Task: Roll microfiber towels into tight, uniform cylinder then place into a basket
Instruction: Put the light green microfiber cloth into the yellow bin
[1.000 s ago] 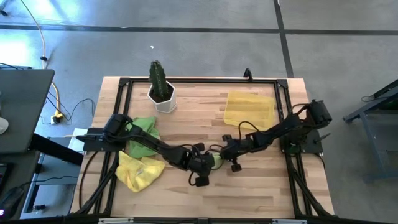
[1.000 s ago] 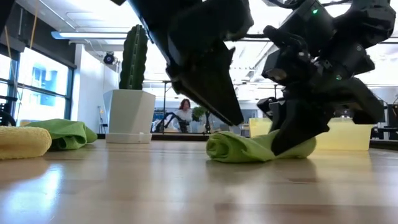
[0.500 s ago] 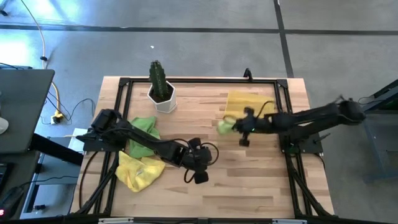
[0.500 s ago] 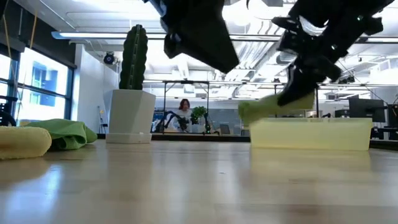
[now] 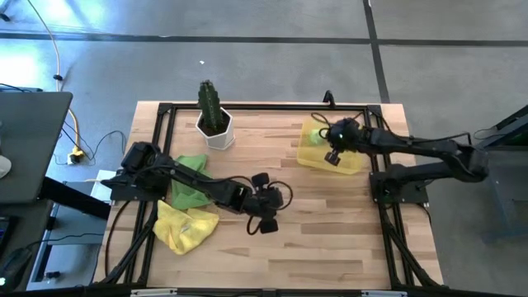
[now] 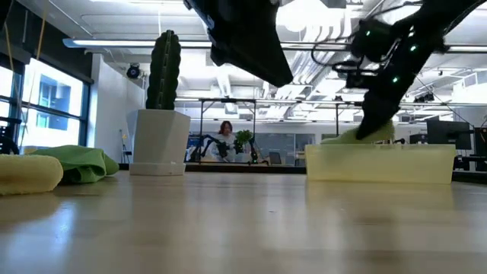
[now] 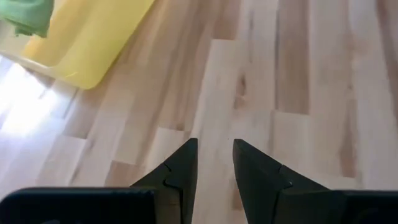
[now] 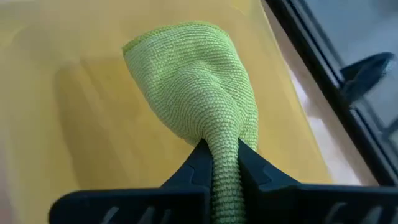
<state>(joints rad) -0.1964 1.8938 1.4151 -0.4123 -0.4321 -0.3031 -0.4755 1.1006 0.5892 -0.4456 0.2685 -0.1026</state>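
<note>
**Green roll over the basket**

My right claw (image 8: 219,163) is clamped on the rolled green towel (image 8: 199,87), right above the yellow basket (image 5: 351,157). My left claw (image 7: 214,163), fingers slightly apart and empty, hovers well away from the basket.

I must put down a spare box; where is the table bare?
Bare wood: the front strip below the left hand, and between the cactus and the basket. Crowded: the left side, with green towel and yellow towel.
</note>
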